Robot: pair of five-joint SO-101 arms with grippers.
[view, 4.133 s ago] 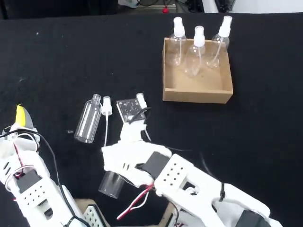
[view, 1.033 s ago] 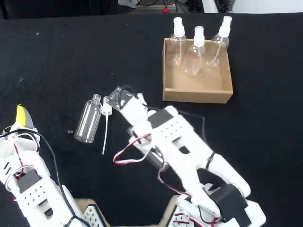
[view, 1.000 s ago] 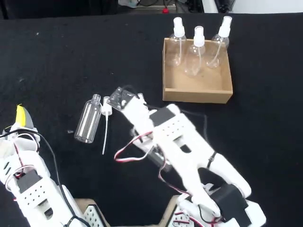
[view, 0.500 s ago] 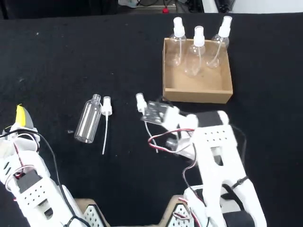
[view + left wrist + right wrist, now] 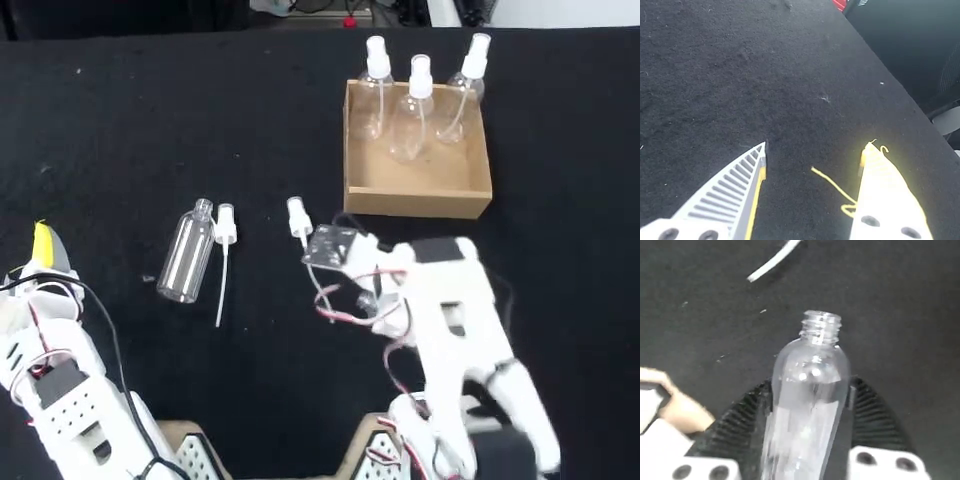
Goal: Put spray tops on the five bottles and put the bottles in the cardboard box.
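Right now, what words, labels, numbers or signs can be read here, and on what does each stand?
None can be read. The cardboard box has plain walls; the three capped bottles in it, the uncapped bottle lying on the table and the held bottle in the right gripper are clear, with no label.

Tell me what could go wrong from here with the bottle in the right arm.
The clear bottle sits uncapped between the right jaws; its smooth, rounded wall could slip or twist. The loose spray top lies right beside that arm, so a low sweep might knock it away.
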